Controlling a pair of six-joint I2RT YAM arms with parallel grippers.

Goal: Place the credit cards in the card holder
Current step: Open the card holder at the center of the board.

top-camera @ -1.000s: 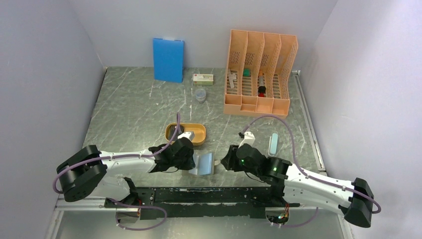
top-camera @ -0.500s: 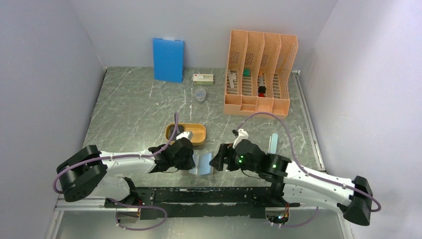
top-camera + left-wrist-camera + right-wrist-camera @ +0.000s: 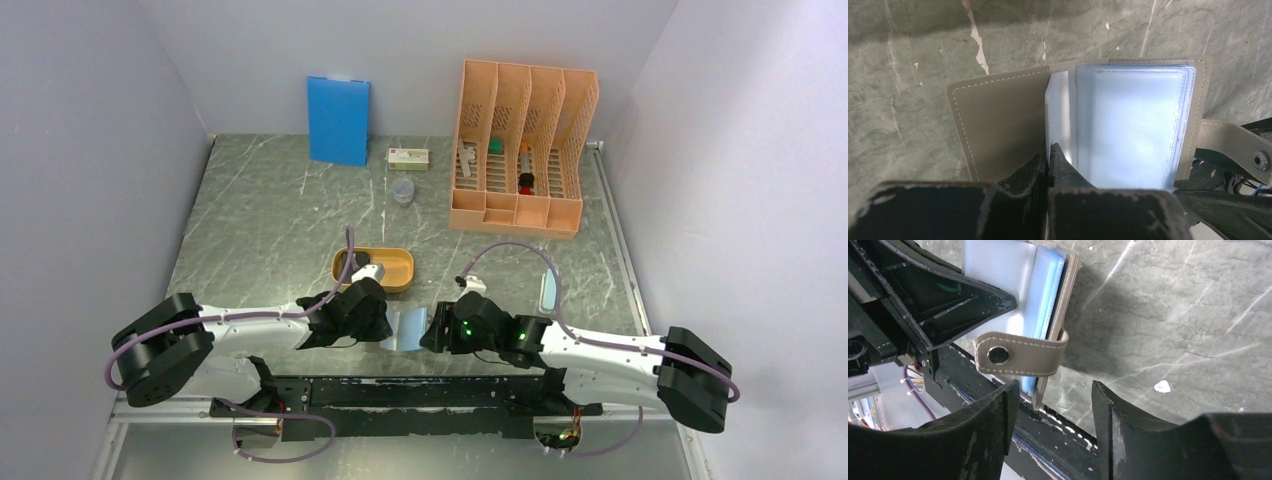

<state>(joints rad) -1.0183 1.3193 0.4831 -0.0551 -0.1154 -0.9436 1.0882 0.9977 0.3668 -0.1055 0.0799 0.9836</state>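
Left gripper (image 3: 1049,150) is clamping the card holder (image 3: 1133,120) at its fold, likely holding it open flat. Right gripper (image 3: 1052,405) is hanging released, the snap strap (image 3: 1018,354) just ahead of its fingertips, probably lining up to steady that side.

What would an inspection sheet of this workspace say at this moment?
Surface: marbled grey-green table.
Job's things: card holder open at the near edge, between the arms; credit cards not clearly seen.
Clutter: orange tray holding a dark item, blue board, small box, clear cup, file rack, pale oblong item.
Grippers: left gripper shut on the card holder's inner leaf; right gripper open, close to its snap strap.
Cables: purple cables looping above both arms.
Surroundings: plain pale walls.
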